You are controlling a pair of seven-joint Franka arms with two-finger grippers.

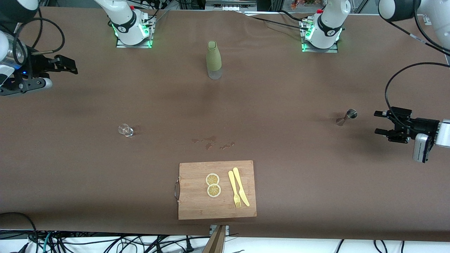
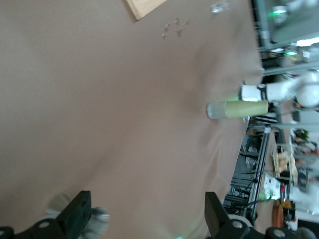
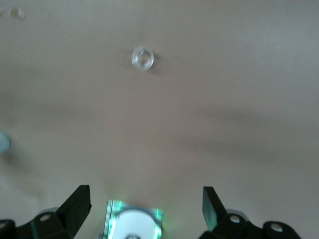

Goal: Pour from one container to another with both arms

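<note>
A green-sleeved bottle (image 1: 213, 59) stands upright mid-table between the two arm bases. A small metal jigger (image 1: 346, 117) stands toward the left arm's end, and a small clear glass (image 1: 125, 130) toward the right arm's end. My left gripper (image 1: 377, 122) hangs open over the table's end, pointing at the jigger and a short way apart from it. In the left wrist view the left gripper (image 2: 147, 209) holds nothing, with the blurred jigger (image 2: 94, 221) by one finger. My right gripper (image 1: 72, 66) is open and empty over its end of the table; its wrist view shows the glass (image 3: 143, 58).
A wooden cutting board (image 1: 197, 207) lies at the table's edge nearest the front camera, with two lemon slices (image 1: 213, 185), a yellow fork (image 1: 234, 189) and a yellow knife (image 1: 241, 186). A few wet drops (image 1: 211, 142) lie between board and bottle.
</note>
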